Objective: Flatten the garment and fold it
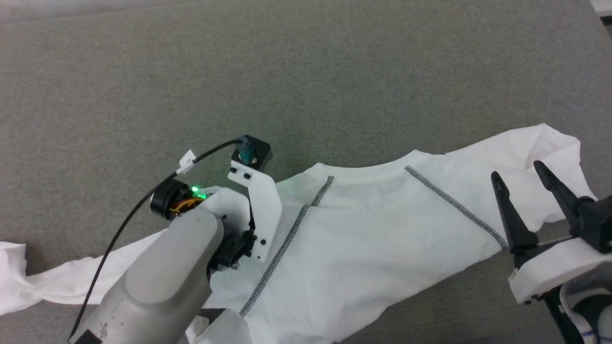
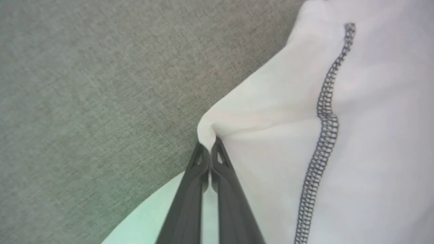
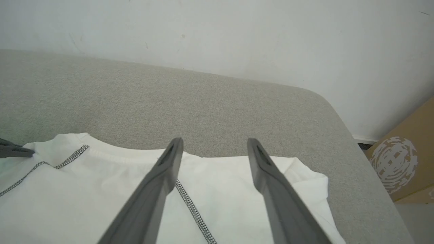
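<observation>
On table [image 1: 287,71] | garment [image 1: 382,229] cut off below | left gripper [image 2: 208,146] pinching it | right gripper [image 1: 516,169] spread

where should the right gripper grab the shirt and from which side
Probably the far shoulder edge of the shirt, right of the collar, mirroring the left gripper's pinch. Come from above, over the near side: that edge lies flat and free just ahead of the open right gripper.

Grey woven-fabric padded surface [image 1: 287,71], rounded far corner, far half bare. Directly on it: white thin-fabric T-shirt with dark grey zigzag seams [image 1: 382,229], spread across near side, collar toward far edge, right end rumpled, left end bunched into narrow strip, trailing leftward
</observation>
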Robot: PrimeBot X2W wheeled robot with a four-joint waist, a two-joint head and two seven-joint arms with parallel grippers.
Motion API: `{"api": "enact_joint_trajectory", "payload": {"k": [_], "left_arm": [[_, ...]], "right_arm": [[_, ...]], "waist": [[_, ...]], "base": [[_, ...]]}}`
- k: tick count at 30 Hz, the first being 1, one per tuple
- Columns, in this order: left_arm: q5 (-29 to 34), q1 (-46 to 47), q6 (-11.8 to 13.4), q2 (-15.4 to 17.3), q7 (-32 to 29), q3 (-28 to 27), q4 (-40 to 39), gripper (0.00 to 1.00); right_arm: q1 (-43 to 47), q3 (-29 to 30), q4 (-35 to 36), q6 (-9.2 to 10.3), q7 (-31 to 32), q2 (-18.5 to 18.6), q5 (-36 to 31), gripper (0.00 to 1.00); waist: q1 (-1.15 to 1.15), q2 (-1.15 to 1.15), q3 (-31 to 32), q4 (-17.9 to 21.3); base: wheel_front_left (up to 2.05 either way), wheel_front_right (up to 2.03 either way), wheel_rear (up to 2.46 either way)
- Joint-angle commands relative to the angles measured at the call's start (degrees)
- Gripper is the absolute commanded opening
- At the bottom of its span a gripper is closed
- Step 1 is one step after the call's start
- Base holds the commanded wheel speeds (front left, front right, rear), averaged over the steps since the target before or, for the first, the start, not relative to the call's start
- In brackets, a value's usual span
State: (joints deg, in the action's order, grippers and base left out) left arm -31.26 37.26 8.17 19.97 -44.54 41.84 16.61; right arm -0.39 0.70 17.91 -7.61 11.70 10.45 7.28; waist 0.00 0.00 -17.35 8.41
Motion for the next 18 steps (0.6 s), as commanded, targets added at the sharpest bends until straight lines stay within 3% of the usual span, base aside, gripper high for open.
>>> {"api": "enact_joint_trajectory", "payload": {"k": [1,5,9,14,18], "left_arm": [[0.71,-2.81,1.04,0.5,0.96,0.16,1.13,0.0],[1.46,-2.88,2.72,1.3,5.17,-1.63,-2.1,0.0],[1.73,-3.01,3.6,2.3,6.69,-2.62,-5.6,0.0],[1.67,-3.24,4.47,3.29,6.3,-3.16,-9.8,0.0],[1.96,-2.66,4.88,3.36,6.39,-3.26,-12.35,0.0]], "right_arm": [[-1.53,0.34,-1.12,0.12,0.37,0.82,0.79,1.0],[-5.27,-0.13,-7.02,0.12,2.56,5.4,3.62,1.0],[-10.93,-4.45,-13.78,0.12,7.51,11.3,8.74,1.0],[-21.51,-14.85,-22.31,0.12,16.67,18.71,16.76,1.0],[-31.32,-25.01,-27.71,0.12,23.81,21.87,22.4,1.0]], "waist": [[0.0,0.0,1.01,-0.73],[0.0,0.0,2.65,-1.92],[0.0,0.0,3.8,-2.89],[0.0,0.0,3.55,-4.06],[0.0,0.0,1.77,-5.31]], "base": [[0.0,0.0,0.0],[0.0,0.0,0.0],[0.0,0.0,0.0],[0.0,0.0,0.0],[0.0,0.0,0.0]]}}
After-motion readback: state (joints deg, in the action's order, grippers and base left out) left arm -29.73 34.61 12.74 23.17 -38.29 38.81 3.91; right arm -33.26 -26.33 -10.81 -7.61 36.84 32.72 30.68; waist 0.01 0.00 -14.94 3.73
